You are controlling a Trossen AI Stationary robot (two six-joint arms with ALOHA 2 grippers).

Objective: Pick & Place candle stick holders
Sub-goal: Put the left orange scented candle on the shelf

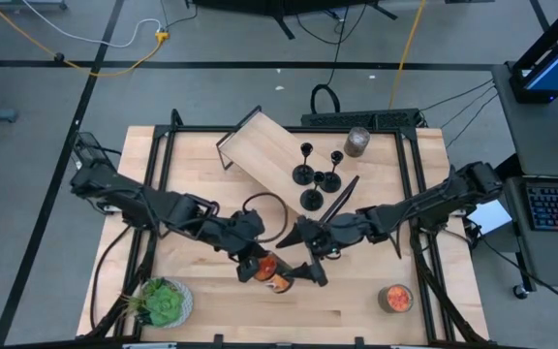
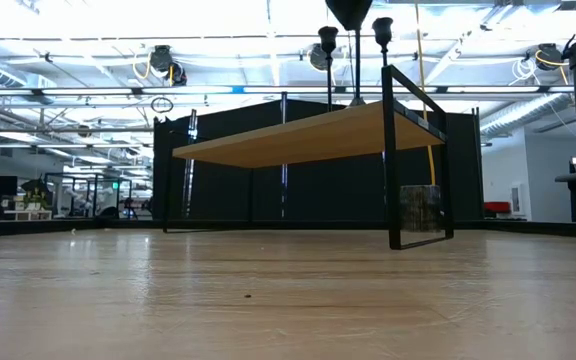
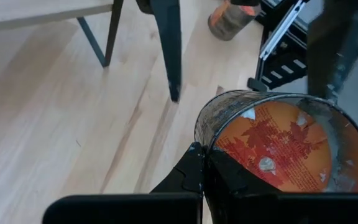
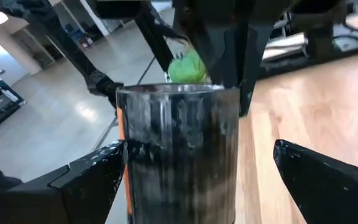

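Two matte-black jointed arms (image 1: 153, 204), bulky at the joints, each ending in flat, angular dark fingers (image 4: 328, 180)

Three matte-black candle stick holders (image 1: 319, 174) stood upright on the tilted wooden shelf's right end, at about one o'clock from the surface's centre. Each had a round flat base, thin stem and small cup, clustered close together.

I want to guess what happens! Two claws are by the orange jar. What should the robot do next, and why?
Probably close the right gripper on the jar. Its fingers stand open on either side of it, while the left gripper is shut on the jar's rim, so the left one alone seems to hold it.
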